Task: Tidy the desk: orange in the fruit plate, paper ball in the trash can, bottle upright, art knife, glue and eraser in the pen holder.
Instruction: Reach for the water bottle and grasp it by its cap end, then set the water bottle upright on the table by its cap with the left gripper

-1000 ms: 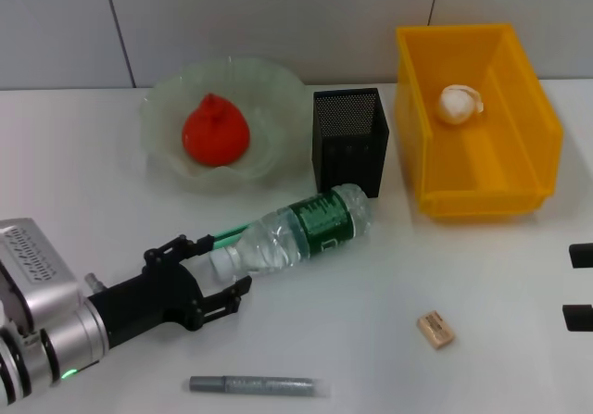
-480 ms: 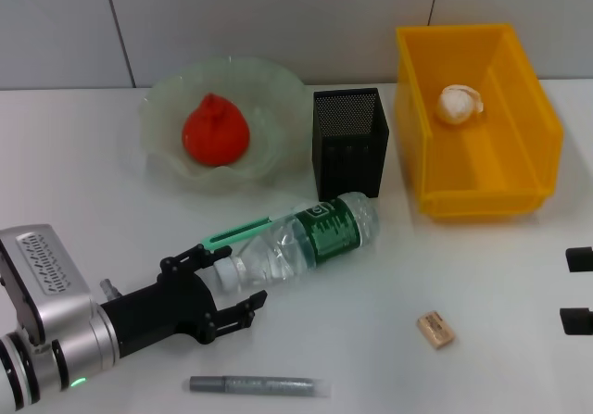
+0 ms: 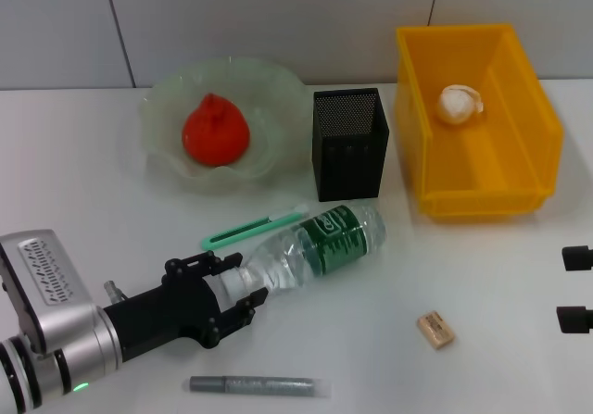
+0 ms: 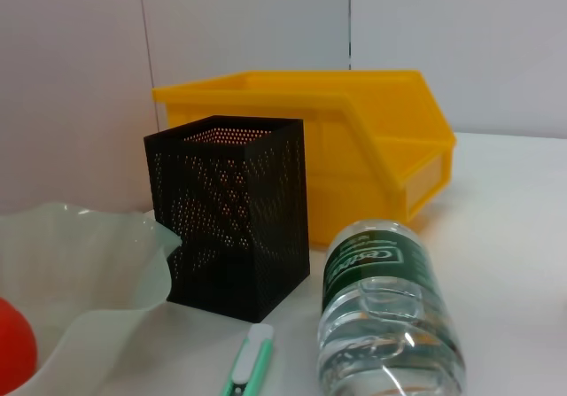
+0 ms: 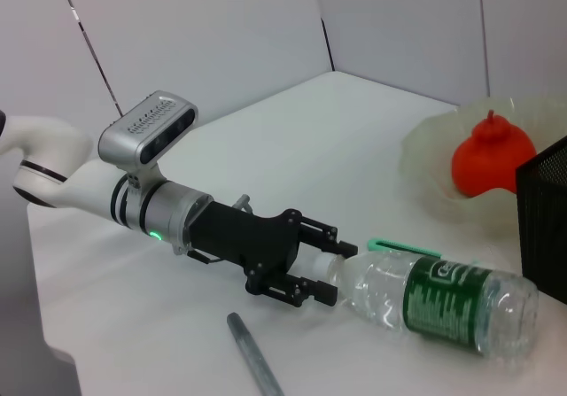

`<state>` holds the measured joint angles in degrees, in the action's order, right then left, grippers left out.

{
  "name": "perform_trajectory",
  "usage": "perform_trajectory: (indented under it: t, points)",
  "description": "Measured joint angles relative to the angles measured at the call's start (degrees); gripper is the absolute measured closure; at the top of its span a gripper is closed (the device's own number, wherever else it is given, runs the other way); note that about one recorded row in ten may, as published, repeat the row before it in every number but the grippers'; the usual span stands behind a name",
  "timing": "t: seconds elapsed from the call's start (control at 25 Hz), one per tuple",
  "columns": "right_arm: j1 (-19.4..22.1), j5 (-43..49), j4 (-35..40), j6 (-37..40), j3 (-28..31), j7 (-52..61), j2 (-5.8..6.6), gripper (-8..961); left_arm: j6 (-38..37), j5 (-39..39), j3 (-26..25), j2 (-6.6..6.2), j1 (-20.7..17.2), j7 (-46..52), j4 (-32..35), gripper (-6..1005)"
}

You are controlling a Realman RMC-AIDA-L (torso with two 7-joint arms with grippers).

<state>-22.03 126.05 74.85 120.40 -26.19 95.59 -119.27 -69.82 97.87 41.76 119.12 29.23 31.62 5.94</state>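
Bottle [image 3: 320,246] lies on its side on the desk [image 3: 500,275], cap end toward the left gripper [image 3: 243,290] and base pointing toward the pen holder [image 3: 349,143]. We note the left arm reaches in low from the near left corner, nearly level with the tabletop, its black fingers [image 5: 319,237] closing around the bottle's white cap and neck. In the right wrist view the fingers sit above and below the neck. Right gripper [image 3: 576,289] shows only as two dark tips at the right edge of the head view, apart from each other and well clear of everything.

Containers: the fruit plate [image 3: 269,94] holds the orange [image 3: 215,133], stem nub up. The trash can [image 3: 519,169] holds the paper ball [image 3: 459,104] near its far end. We cannot see inside the pen holder; it stands upright between plate and bin.

Loose on the desk: the art knife [image 3: 255,228] just behind the bottle's neck, the glue [image 3: 258,386] near the front edge, the eraser [image 3: 435,329] well to the right of the bottle.
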Motion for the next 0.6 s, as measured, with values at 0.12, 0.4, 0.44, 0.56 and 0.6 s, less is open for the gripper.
perform_trajectory:
  t: [0.12,0.4,0.44,0.56,0.6]
  points:
    - [-0.23,-0.02,-0.23,0.0,0.0,0.1,0.0,123,0.76,-0.01,-0.13,0.06,0.3,-1.94,-1.07,332]
    - [-0.53,0.0,-0.58,0.0,0.0,0.2,0.0,124,0.91,-0.23,-0.7,0.06,0.43,-4.32,-2.18,553]
    - [-0.55,-0.01,-0.59,0.01,0.0,0.2,0.0,124,0.47,-0.23,-0.99,0.05,0.3,-4.33,-2.18,553]
    - [-0.62,-0.03,-0.59,0.01,0.0,0.2,0.0,125,-2.01,-0.22,-2.1,-0.07,-0.23,-4.06,-1.87,553]
    - [-0.64,-0.03,-0.59,0.0,0.0,0.2,0.0,125,-3.01,-0.22,-2.46,-0.17,-0.44,-3.87,-1.75,553]
